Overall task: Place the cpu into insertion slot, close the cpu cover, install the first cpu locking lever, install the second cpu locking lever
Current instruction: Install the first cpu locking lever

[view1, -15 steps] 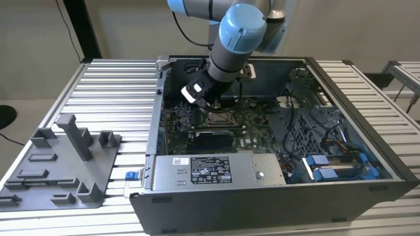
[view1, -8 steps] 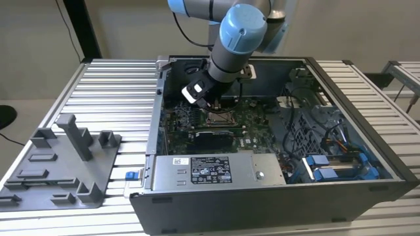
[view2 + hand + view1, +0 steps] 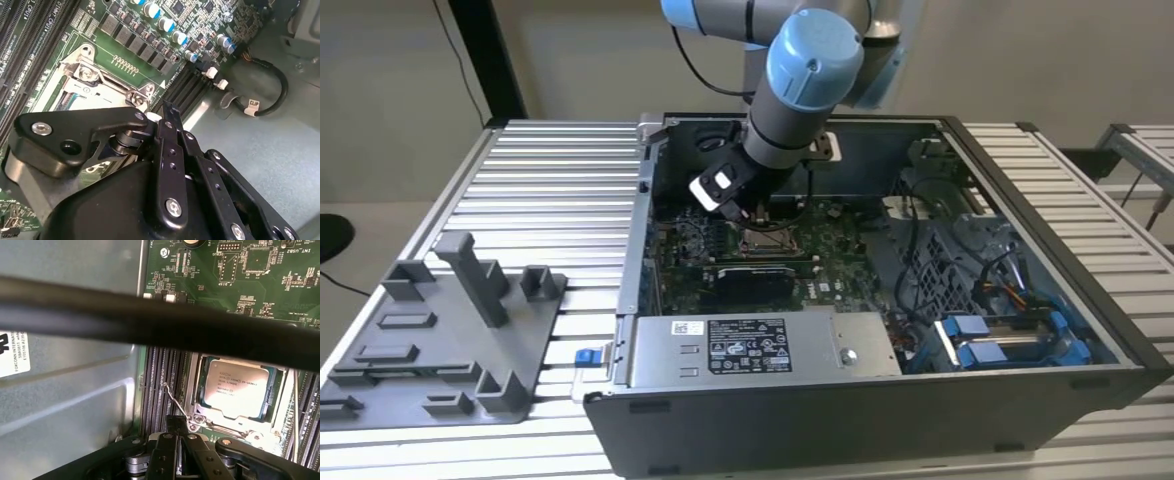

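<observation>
In the first wrist view the cpu (image 3: 237,387) lies flat in the insertion slot, silver top up. The cpu cover (image 3: 225,424) lies down around it as a thin metal frame. A thin wire locking lever (image 3: 172,399) rises at a slant from the socket's corner. My gripper (image 3: 178,429) sits right beside that lever with its black fingers (image 3: 167,442) drawn together; I cannot tell if they touch the wire. In the second wrist view the gripper (image 3: 167,112) hangs over a corner of the silver cover (image 3: 82,75). In the exterior view my gripper (image 3: 750,215) is low over the insertion slot (image 3: 767,238) inside the open case.
A thick black cable (image 3: 150,320) crosses the first wrist view. Long black memory slots (image 3: 160,385) run beside the socket. A grey box with a white label (image 3: 747,345) and blue drive brackets (image 3: 987,340) fill the case's front. A grey fixture tray (image 3: 440,330) lies at the exterior view's left.
</observation>
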Tool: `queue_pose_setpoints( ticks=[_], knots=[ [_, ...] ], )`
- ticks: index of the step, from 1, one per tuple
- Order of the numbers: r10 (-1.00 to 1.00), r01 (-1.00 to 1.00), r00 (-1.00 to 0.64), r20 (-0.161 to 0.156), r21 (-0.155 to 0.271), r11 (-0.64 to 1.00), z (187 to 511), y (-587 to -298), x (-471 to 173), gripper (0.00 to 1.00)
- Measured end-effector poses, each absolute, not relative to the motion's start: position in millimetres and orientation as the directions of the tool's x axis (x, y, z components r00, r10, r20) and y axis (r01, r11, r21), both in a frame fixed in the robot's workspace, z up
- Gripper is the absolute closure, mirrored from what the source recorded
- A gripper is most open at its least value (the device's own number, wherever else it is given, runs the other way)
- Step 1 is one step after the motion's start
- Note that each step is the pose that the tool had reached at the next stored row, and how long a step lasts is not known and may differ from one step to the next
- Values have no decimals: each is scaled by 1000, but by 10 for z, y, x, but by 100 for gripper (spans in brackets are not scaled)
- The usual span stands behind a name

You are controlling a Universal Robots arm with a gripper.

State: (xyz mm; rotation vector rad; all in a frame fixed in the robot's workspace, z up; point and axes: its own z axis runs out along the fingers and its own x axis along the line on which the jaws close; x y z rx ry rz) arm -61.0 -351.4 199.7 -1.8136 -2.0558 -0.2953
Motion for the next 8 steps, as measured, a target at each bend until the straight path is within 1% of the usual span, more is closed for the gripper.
queue_pose_setpoints(
  ticks=[8],
  knots=[
    [905, 985, -93, 414, -93, 144, 1991, -3505, -550, 100]
  ],
)
